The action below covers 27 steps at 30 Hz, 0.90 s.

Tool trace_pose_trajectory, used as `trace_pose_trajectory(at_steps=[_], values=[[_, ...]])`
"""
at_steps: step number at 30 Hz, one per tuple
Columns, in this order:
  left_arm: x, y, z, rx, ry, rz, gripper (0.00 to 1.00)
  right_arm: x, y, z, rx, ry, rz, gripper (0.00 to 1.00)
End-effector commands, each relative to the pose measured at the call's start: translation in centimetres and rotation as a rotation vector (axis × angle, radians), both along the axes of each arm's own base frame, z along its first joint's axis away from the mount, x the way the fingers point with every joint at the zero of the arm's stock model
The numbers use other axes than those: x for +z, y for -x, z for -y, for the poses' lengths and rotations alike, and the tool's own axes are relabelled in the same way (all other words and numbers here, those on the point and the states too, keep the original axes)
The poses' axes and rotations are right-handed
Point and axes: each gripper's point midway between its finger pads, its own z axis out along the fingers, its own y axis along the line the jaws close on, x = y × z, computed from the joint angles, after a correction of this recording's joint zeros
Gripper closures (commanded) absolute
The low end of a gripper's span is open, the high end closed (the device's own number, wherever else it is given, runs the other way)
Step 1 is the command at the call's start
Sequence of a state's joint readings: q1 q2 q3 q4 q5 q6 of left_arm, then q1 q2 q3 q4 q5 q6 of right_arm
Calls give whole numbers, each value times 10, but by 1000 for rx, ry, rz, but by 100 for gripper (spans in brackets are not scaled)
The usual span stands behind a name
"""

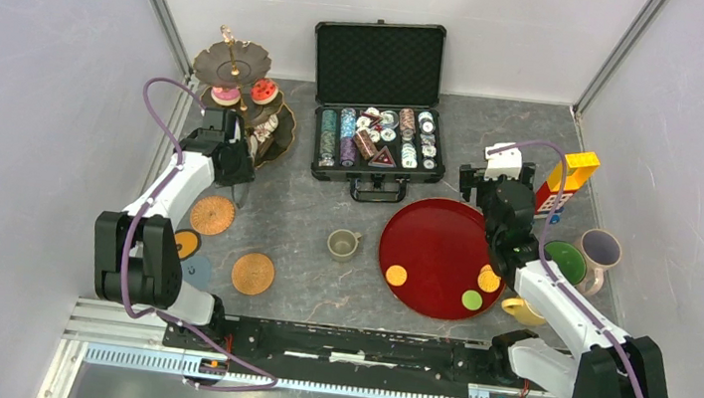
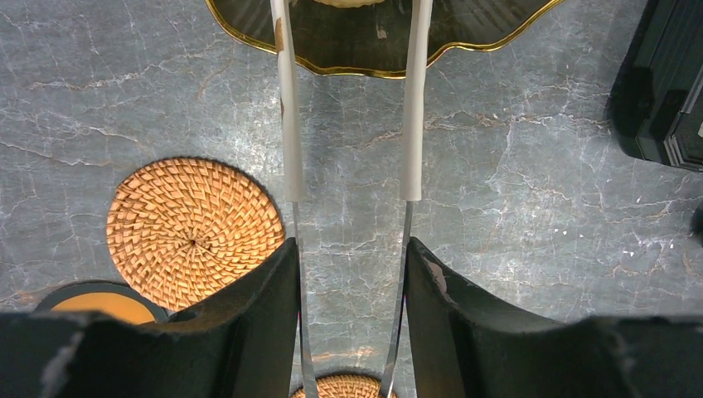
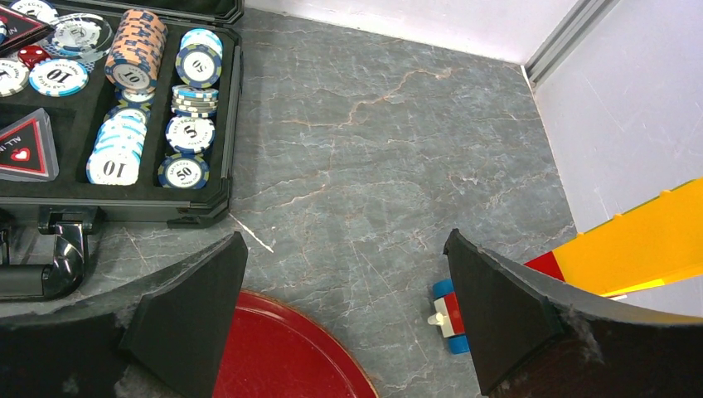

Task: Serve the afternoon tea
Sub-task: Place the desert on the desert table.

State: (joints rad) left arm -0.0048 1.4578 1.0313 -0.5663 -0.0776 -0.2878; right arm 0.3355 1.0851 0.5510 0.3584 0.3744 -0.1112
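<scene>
Afternoon tea on the grey table: one dark scalloped three-tier stand (image 1: pixel 233 63) stands upright in the far-left corner, its long axis vertical and its gold finial pointing straight up; two frosted donuts, one pink (image 1: pixel 225 94) and one red (image 1: pixel 263 91), sit on its middle tier (what lies on the bottom tier is too small to make out). The left gripper (image 2: pixel 352 249) is clamped on a pair of tongs (image 2: pixel 288 124), its fingers pressing the two metal arms; the tongs' long axis runs straight ahead from the wrist, and their two white tips point at the stand and reach over the gold rim of its bottom tier. Three rounds lie flat on the red tray (image 1: pixel 435 229), right of centre: two orange (image 1: pixel 396 275) and one green (image 1: pixel 472 299), all near the tray's near edge. There are four mugs: a small olive one (image 1: pixel 343 245) stands alone just left of the tray; a green (image 1: pixel 566 262), a lavender (image 1: pixel 600 249) and a yellow one (image 1: pixel 523 311) cluster off its right side, beside the right arm. The right gripper (image 3: pixel 344 240) hangs with jaws spread wide and nothing between them, over bare table between the open poker-chip case (image 1: pixel 376 102), the tray's rim and the red-yellow block tower (image 1: pixel 565 181); two woven coasters (image 1: pixel 212 214) lie near the left arm.
</scene>
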Motion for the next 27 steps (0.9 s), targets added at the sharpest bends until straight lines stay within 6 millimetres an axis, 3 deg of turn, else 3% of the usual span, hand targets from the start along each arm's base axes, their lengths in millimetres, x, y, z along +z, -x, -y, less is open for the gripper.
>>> trace_pose_trajectory(at_steps=[1, 27], values=[[15, -15, 0, -11, 0, 75, 48, 9, -3, -2, 3, -9, 39, 2], [18, -9, 0, -16, -1, 93, 39, 10, -3, -5, 21, -17, 42, 2]])
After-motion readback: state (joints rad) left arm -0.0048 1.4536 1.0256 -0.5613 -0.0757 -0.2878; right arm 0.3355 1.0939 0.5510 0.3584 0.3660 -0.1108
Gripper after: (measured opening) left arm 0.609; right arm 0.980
